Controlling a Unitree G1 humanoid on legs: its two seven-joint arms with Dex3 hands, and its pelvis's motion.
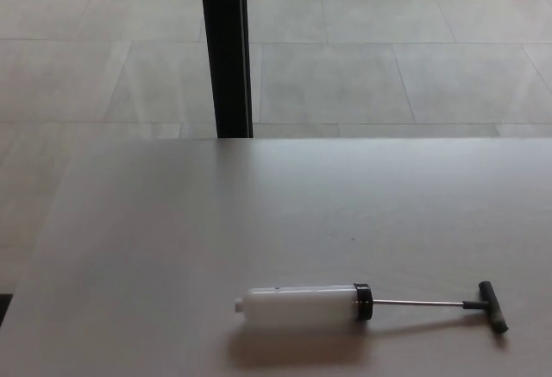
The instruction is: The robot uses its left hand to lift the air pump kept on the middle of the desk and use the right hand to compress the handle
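- Currently neither robot hand shows in the head view, so whether their fingers are spread or pressed together cannot be told.
- The air pump (304,305) lies flat on its side on the desk (172,222), toward the near edge and well forward of the black post (226,49) that rises beyond the far edge.
- Its white barrel (297,305) points away from the handle, with a small nozzle at the far end; a black collar (362,302) caps the other end.
- From that collar a thin metal rod (418,304) runs out, fully drawn, to the dark T-handle (492,307), which sits well apart from the barrel.
- Judging by its looks, the pump is light, rigid plastic; the round, smooth barrel could roll or slip under a loose hold.
- The barrel's middle seems the best place for the left hand to wrap, giving a steady body to push against.
- The T-handle suits the right hand; the slender rod looks bendable under a sideways load, so pressing should run straight along it.
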